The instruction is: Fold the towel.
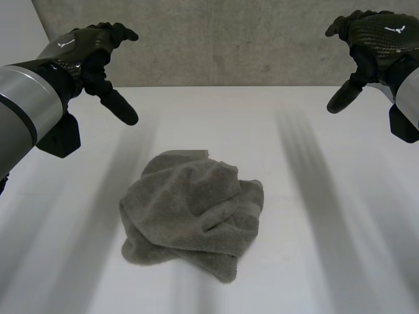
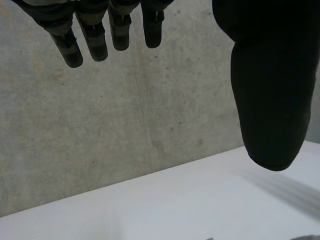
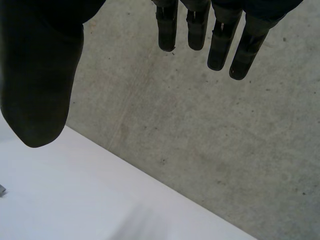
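Towel (image 1: 190,212), grey and crumpled into a loose heap, lies on the white table (image 1: 327,248), and folding proper has not begun: the step in hand looks like the approach before a first grasp. The left hand (image 1: 91,49) hovers above and to the left of the towel, well apart from it, its fingers (image 2: 95,45) straight and spread from the thumb, holding nothing. The right hand (image 1: 370,39) hangs above and to the right of the towel, equally clear of it, its fingers (image 3: 220,45) likewise extended and empty. The next move probably calls for both hands to come down to the towel, find two corners or an edge, and spread it flat before any fold; which corner is which cannot be told from the bunched cloth. No label or writing can be seen on the towel. A small pale mark sits on the back of each hand, too small to read.
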Available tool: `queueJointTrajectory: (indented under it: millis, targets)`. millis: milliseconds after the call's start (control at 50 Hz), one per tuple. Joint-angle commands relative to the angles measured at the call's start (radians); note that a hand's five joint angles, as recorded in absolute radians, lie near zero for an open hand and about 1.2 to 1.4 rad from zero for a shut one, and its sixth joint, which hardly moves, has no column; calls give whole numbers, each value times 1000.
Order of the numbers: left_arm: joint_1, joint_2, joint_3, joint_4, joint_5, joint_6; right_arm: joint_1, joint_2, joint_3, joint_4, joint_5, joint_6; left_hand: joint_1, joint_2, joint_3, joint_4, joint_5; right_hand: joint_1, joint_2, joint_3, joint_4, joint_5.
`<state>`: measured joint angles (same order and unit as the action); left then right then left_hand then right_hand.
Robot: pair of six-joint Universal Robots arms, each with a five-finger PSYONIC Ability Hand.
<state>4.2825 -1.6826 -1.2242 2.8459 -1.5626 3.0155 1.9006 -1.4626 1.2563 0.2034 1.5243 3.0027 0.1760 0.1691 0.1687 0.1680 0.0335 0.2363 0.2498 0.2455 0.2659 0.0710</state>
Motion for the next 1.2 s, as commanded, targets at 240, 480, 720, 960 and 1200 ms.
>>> queueJointTrajectory:
  millis: [240,480,720,960,1200]
  targets:
    - [-7,4,-27,-17,-1,36,14,21,11,40,-48,-59,14,21,21,22,-18,-62,-75,-71,-91,-71]
    - [34,93,-447,22,10,321,41,74,285,138,-298,-396,20,27,27,28,-12,-62,-75,-71,-91,-71]
    - [63,-61,-778,568,15,410,166,231,502,-315,-398,-369,29,36,36,37,-3,-8,-21,-17,-37,-17]
    - [30,-203,-742,570,16,410,210,352,465,-366,-263,-358,426,433,433,434,394,985,972,976,956,976]
    - [-63,97,-727,459,153,401,173,4,417,-216,-248,-350,1220,1227,1228,1228,1188,1160,1146,1151,1130,1151]
